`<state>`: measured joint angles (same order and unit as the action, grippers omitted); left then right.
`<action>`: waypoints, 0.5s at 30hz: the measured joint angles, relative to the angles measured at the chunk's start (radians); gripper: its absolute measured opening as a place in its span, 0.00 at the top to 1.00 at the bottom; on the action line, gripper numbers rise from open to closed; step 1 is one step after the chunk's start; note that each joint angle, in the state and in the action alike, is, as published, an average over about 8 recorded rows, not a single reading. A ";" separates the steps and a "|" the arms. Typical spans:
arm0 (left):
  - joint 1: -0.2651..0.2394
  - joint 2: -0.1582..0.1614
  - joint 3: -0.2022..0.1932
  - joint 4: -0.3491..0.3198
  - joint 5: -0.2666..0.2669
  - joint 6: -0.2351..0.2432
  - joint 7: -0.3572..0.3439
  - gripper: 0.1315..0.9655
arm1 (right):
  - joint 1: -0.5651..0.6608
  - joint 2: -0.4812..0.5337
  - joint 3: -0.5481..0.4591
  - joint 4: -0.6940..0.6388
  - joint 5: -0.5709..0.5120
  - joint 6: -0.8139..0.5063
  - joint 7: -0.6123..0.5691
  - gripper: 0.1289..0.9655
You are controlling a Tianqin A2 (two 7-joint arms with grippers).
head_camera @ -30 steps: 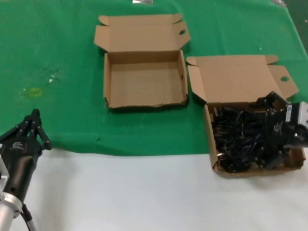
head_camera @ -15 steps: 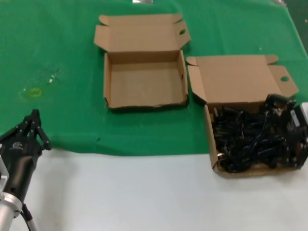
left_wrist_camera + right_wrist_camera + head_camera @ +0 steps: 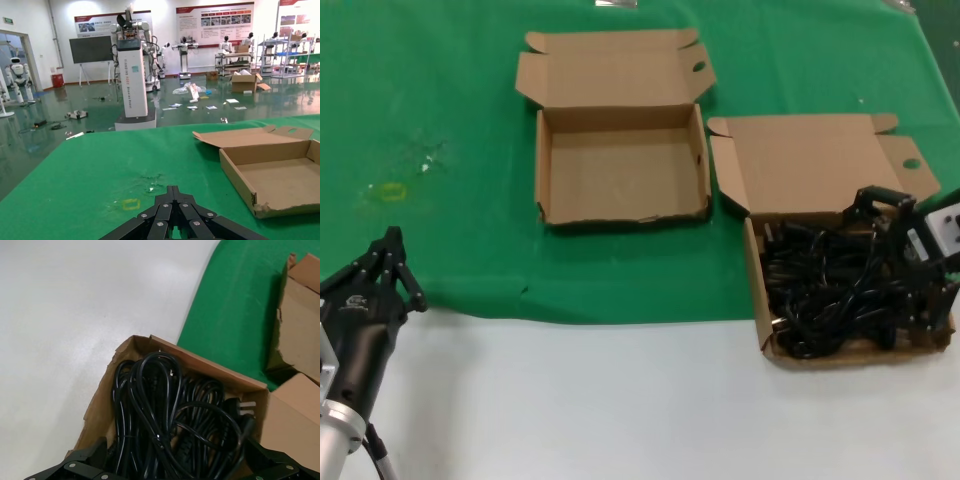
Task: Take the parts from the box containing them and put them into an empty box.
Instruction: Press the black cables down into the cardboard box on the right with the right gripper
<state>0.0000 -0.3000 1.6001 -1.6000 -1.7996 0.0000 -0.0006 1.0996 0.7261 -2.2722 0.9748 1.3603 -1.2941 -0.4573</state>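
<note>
Black coiled cords (image 3: 820,285) fill the right-hand box (image 3: 757,290), the one with the straight front wall. My right gripper (image 3: 908,255) hangs over that box's right side, open, its fingers spread wide across the pile. In the right wrist view the cords (image 3: 150,400) lie between the two fingers of that gripper (image 3: 172,452), with a plug (image 3: 240,409) at the box's edge (image 3: 100,400). The empty box (image 3: 620,170) sits open to the left and farther back, and shows in the left wrist view too (image 3: 280,175). My left gripper (image 3: 392,245) is parked at the near left, shut (image 3: 173,190).
Both boxes rest on a green mat (image 3: 440,100), their lids folded flat behind them. A white tabletop (image 3: 620,400) runs along the near edge. A small yellow mark (image 3: 392,190) is on the mat at the left.
My right gripper has shifted toward the box's right side and back toward the lid, turning as it went. The cords stay in the box. The left arm has not moved.
</note>
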 joint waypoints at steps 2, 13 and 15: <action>0.000 0.000 0.000 0.000 0.000 0.000 0.000 0.99 | -0.006 -0.007 0.004 -0.008 -0.005 0.003 -0.014 0.00; 0.000 0.000 0.000 0.000 0.000 0.000 0.000 0.99 | -0.027 -0.035 0.027 -0.046 -0.023 0.018 -0.070 0.02; 0.000 0.000 0.000 0.000 0.000 0.000 0.000 0.99 | -0.027 -0.038 0.030 -0.050 -0.027 0.019 -0.072 0.02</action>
<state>0.0000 -0.3000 1.6001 -1.6000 -1.7996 0.0000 -0.0003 1.0723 0.6877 -2.2418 0.9246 1.3337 -1.2746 -0.5297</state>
